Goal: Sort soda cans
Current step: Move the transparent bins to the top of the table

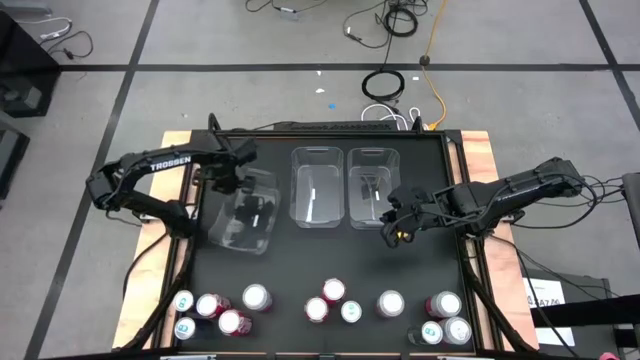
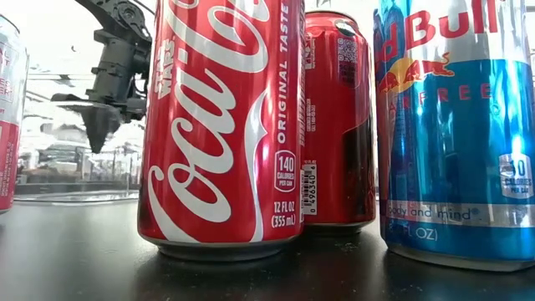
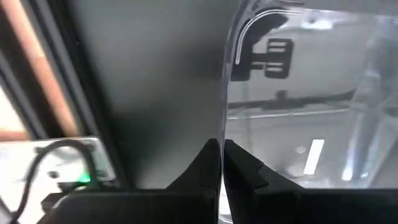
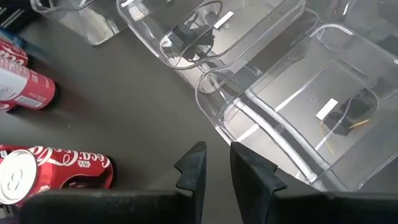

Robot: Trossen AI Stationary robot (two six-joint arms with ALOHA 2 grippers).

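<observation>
Several soda cans, red, blue and pink with silver tops, stand along the table's near edge [image 1: 333, 290]. The low view shows two red cans [image 2: 221, 125] [image 2: 338, 117] and a blue one [image 2: 456, 125] close up. Three clear plastic bins sit farther back. My left gripper [image 1: 225, 182] [image 3: 221, 155] is shut on the left bin [image 1: 245, 215], which sits askew to the other two. My right gripper [image 1: 393, 228] [image 4: 216, 163] hovers narrowly open over bare table, just near of the right bin [image 1: 372, 185] [image 4: 311, 106]. Two red cans [image 4: 59, 168] stand upright at the near edge. My left gripper pinches the left bin's thin side wall [image 3: 222, 112] close to its far-left corner, with one finger inside the bin and one outside. The fingers come from above, pointing down. Whether the bin's base is off the table, I cannot tell.
The middle bin [image 1: 317, 187] stands between the other two, close against the right one. Open dark tabletop lies between the bins and the can row. Wooden boards edge the table [image 1: 480, 150]. Cables lie on the floor beyond the far edge [image 1: 385, 85].
</observation>
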